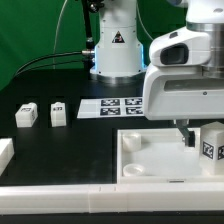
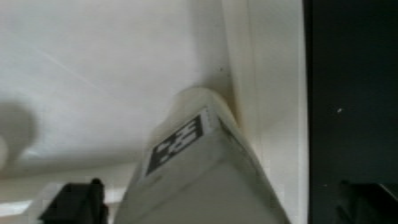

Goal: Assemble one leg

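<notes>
The leg (image 1: 211,146) sat at the exterior view's right edge, inside the big white tray (image 1: 140,160), close against the tray's raised side wall, marker face outward. In the wrist view the leg (image 2: 192,165) filled the lower middle, its square marker visible, the tray wall (image 2: 258,70) running just beside it. The gripper (image 1: 187,136) hung directly over the tray, just beside the leg; dark fingertips (image 2: 75,200) flanked the block on either side. Could not tell whether the jaws were actually pressing on it.

Two more small white blocks (image 1: 27,114) (image 1: 59,113) stood apart on the black table (image 1: 60,150), toward the exterior view's left. The marker board (image 1: 112,105) lay flat behind the tray. A long white bar (image 1: 70,203) ran along the near edge. Green backdrop (image 1: 30,30) behind; the arm's base (image 1: 115,50) stood at the back.
</notes>
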`<state>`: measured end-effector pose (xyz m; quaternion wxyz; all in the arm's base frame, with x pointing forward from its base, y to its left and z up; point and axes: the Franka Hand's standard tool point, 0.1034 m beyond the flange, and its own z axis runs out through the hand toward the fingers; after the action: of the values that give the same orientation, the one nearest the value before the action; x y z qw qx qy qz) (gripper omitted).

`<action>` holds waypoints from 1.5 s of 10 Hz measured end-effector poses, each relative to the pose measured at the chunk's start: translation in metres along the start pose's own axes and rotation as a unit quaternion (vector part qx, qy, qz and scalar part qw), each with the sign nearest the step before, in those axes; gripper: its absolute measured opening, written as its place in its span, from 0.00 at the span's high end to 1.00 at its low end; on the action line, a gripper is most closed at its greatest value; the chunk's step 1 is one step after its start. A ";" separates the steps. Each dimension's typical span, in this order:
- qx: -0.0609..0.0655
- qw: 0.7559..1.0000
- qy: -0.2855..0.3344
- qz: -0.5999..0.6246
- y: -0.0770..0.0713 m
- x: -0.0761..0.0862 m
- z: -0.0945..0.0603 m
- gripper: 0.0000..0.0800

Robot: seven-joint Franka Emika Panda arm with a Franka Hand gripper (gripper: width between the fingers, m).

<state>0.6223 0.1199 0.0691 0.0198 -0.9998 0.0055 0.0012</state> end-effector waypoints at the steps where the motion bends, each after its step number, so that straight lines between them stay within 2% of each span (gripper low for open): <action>1: -0.007 0.998 0.001 -0.067 0.000 0.000 0.000 0.19; 4: -0.008 0.979 0.000 -0.201 0.005 0.001 0.000 0.19; 6: -0.007 0.984 0.000 -0.178 0.004 0.001 0.000 0.19; 7: -0.007 0.984 0.000 -0.178 0.004 0.001 0.000 0.36; 8: -0.007 0.984 0.000 -0.178 0.004 0.001 0.000 0.36; 9: -0.007 0.984 0.000 -0.178 0.004 0.001 0.000 0.53; 10: -0.007 0.985 0.000 -0.174 0.004 0.001 0.000 0.64; 13: -0.007 0.987 0.000 -0.158 0.004 0.001 0.000 0.64; 15: -0.003 0.998 0.001 -0.058 0.004 0.001 0.000 0.64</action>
<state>0.6229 0.1156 0.0685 0.0163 -0.9985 -0.0523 -0.0013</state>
